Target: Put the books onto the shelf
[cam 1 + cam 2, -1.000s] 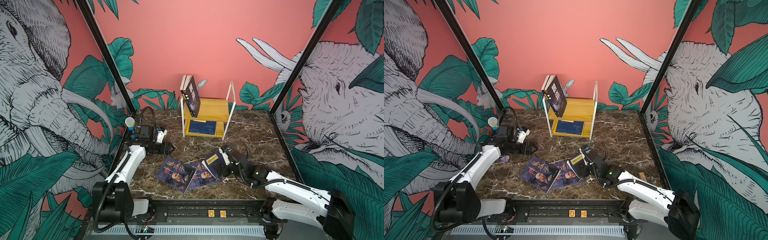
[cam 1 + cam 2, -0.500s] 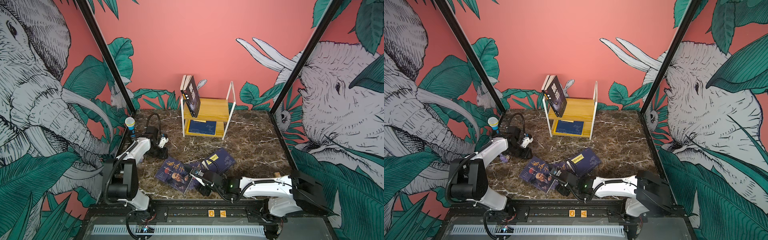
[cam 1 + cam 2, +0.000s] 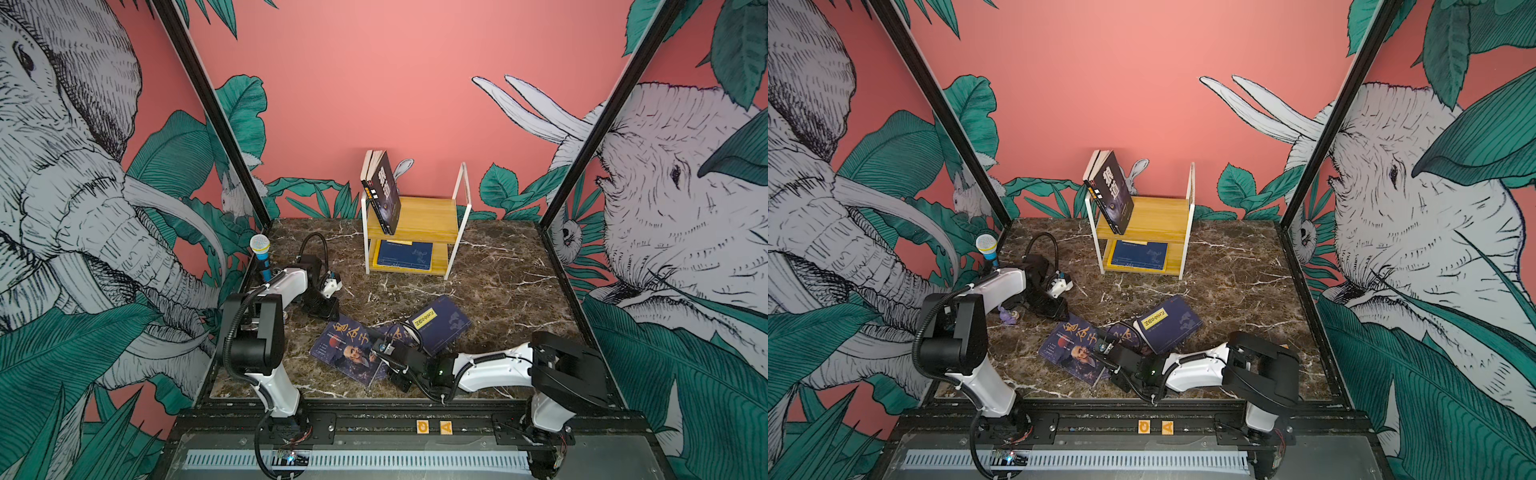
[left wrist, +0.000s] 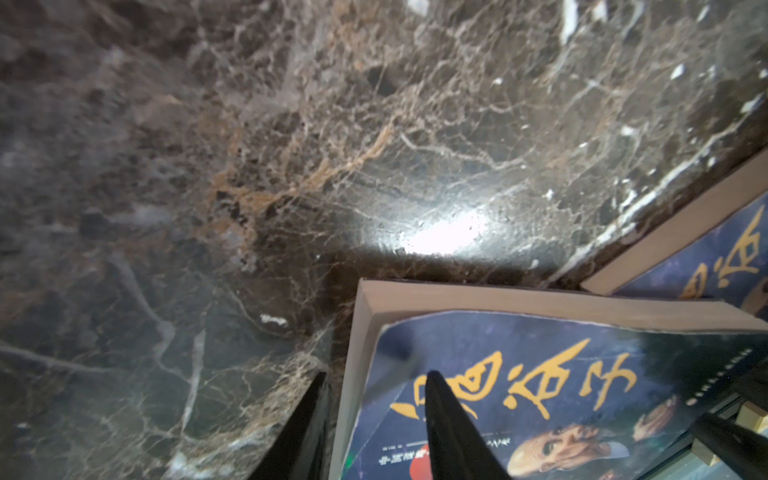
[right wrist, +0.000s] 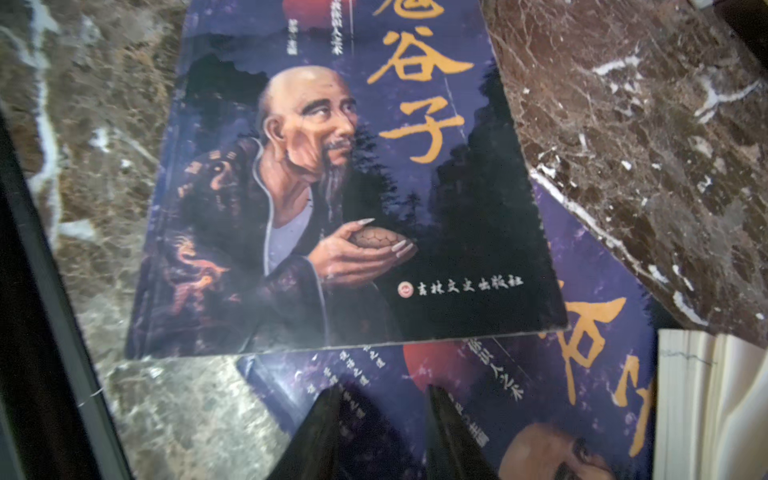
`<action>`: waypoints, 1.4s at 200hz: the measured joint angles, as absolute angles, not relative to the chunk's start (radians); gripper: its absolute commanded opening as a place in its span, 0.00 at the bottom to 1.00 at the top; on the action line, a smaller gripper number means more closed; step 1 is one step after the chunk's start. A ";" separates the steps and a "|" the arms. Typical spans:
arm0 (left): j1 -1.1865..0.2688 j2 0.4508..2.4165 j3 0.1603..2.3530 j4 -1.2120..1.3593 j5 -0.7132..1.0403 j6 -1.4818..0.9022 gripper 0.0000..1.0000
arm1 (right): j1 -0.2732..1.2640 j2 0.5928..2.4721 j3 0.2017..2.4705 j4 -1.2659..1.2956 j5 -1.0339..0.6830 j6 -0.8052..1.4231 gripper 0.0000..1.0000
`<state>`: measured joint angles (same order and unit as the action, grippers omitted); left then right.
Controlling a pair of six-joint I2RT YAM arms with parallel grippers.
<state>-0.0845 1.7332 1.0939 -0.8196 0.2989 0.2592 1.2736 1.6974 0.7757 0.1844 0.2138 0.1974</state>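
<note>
Three navy books lie overlapping on the marble: an old-man portrait book, a second portrait book and a yellow-label book. My left gripper is open, narrowly. It straddles the first book's far corner, with one finger over the cover and one beside the page edge. My right gripper is open above the second book's near corner. On the shelf, black books lean on the top tier. A navy book lies on the lower tier.
A blue microphone stands by the left wall. A small purple thing lies near the left arm. The black front rail runs just on the near side of my right gripper. Patterned walls close in both sides.
My left gripper has come down to the portrait book's far corner. My right gripper has left the yellow-label book and swung to the near edge. Both jaws have narrowed.
</note>
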 measured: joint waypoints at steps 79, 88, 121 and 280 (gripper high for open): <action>-0.068 1.742 1.103 -0.795 0.261 0.266 0.30 | 1.155 1.809 0.895 0.221 0.228 0.178 0.33; -0.067 1.742 1.103 -0.793 0.258 0.265 0.26 | 1.137 1.814 0.907 0.211 0.229 0.175 0.33; -0.068 1.742 1.103 -0.794 0.299 0.254 0.12 | 1.053 1.823 0.960 0.212 0.247 0.165 0.33; -0.096 1.647 1.116 -0.875 0.512 0.121 0.00 | 1.301 1.697 0.971 0.070 0.521 -0.150 0.80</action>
<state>-0.0959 1.6470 1.1160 -0.8753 0.5117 0.1215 1.3006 1.6966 0.9707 0.0696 0.5209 -0.1497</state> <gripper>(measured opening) 0.053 0.769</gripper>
